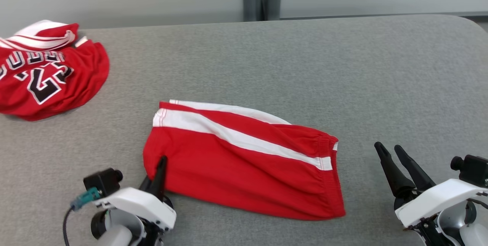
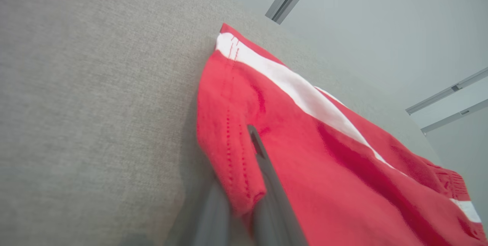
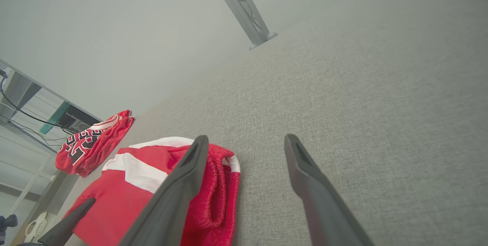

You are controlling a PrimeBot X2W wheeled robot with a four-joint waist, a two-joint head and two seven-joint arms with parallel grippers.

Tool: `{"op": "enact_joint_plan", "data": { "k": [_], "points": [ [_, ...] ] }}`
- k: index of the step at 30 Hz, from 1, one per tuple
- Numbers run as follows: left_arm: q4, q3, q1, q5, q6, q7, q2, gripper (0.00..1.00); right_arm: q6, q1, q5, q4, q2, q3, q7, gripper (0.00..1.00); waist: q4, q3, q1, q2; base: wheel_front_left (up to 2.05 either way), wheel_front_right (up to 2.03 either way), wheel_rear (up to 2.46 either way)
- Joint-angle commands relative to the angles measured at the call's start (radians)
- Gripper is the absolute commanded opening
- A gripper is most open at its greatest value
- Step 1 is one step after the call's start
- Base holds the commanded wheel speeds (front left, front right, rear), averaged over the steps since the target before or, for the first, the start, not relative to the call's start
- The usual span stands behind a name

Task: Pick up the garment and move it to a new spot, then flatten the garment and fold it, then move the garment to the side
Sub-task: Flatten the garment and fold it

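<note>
Red shorts [image 1: 244, 162] with white side stripes lie folded near the front of the grey cloth-covered table [image 1: 289, 63]. The left gripper [image 1: 155, 171] pinches their near-left hem corner, one finger on top and the other's tip hidden under the cloth. The right gripper [image 1: 387, 147] hovers spread over bare table beside the waistband. A red numbered jersey [image 1: 49, 78], cut off at the frame edge, lies at the far left.

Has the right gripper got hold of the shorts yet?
No: the right gripper is open above bare table, apart from the red shorts.
</note>
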Motion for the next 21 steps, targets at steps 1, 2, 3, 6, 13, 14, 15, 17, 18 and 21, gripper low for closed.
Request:
{"op": "enact_joint_plan", "data": {
  "k": [1, 2, 3, 6, 13, 14, 15, 17, 18, 21],
  "points": [
    [-0.017, 0.006, 0.022, 0.016, 0.011, -0.007, 0.0, 0.0, 0.0, -0.006, -0.013, -0.002, -0.001, -0.008, 0.014, 1.0, 0.023, -0.012, 0.0, 0.0, 0.0, 0.0, 0.0],
    [-0.035, 0.01, 0.038, 0.026, 0.018, -0.007, -0.003, 0.0, 0.0, -0.009, -0.021, -0.006, 0.001, -0.012, 0.027, 1.0, 0.031, -0.014, 0.0, 0.0, 0.0, 0.0, 0.0],
    [-0.052, 0.013, 0.054, 0.035, 0.024, -0.008, -0.007, 0.0, 0.0, -0.011, -0.029, -0.009, 0.004, -0.015, 0.044, 1.0, 0.038, -0.016, 0.0, 0.0, 0.0, 0.0, 0.0],
    [-0.097, 0.035, 0.098, 0.056, 0.044, -0.008, -0.024, 0.0, 0.0, -0.019, -0.056, -0.015, 0.011, -0.023, 0.087, 1.0, 0.056, -0.022, 0.0, 0.0, 0.0, 0.0, 0.0],
    [-0.131, 0.081, 0.158, 0.126, 0.064, -0.008, -0.05, 0.42, 0.0, -0.044, -0.108, -0.012, 0.029, -0.015, 0.194, 1.0, 0.08, -0.033, 0.0, 0.0, 0.0, 0.0, 0.0],
    [-0.133, 0.088, 0.158, 0.135, 0.066, -0.008, -0.049, 0.48, 0.0, -0.047, -0.114, -0.012, 0.031, -0.01, 0.207, 1.0, 0.082, -0.035, 0.0, 0.0, 0.0, 0.0, 0.0],
    [-0.137, 0.096, 0.159, 0.146, 0.066, -0.008, -0.049, 1.0, 0.0, -0.052, -0.119, -0.013, 0.033, -0.001, 0.218, 1.0, 0.085, -0.037, 0.0, 0.0, 0.0, 0.0, 0.0],
    [-0.143, 0.111, 0.165, 0.169, 0.071, -0.008, -0.048, 1.0, 0.0, -0.057, -0.128, -0.013, 0.036, 0.015, 0.24, 1.0, 0.089, -0.043, 0.0, 0.0, 0.0, 0.0, 0.0],
    [-0.148, 0.118, 0.168, 0.184, 0.074, -0.008, -0.046, 1.0, 0.0, -0.059, -0.132, -0.012, 0.037, 0.024, 0.25, 1.0, 0.092, -0.045, 0.0, 0.0, 0.0, 0.0, 0.0],
    [-0.171, 0.143, 0.181, 0.228, 0.085, -0.008, -0.039, 1.0, 0.0, -0.061, -0.145, 0.002, 0.037, 0.041, 0.271, 1.0, 0.104, -0.054, 0.0, 0.0, 0.0, 0.0, 0.0]
  ]
}}
